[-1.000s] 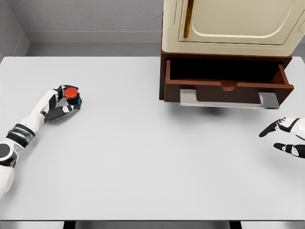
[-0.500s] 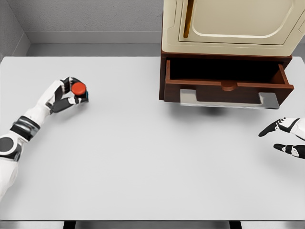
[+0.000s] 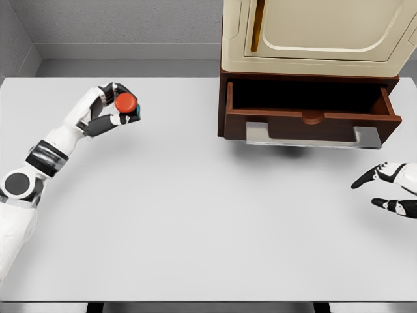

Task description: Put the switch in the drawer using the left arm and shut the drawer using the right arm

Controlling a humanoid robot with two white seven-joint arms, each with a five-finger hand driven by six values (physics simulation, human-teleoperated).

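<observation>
Your left hand (image 3: 111, 107), upper left of frame, gripped the red round-topped switch (image 3: 128, 104) in curled fingers; your right hand (image 3: 391, 190) rested with fingers spread below the open brown wooden drawer (image 3: 311, 117).

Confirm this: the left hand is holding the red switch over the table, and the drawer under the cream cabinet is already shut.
Not quite. The head view shows the drawer pulled open, its dark inside exposed under the cream cabinet. The rest holds: the left hand grips the red switch over the table.
</observation>
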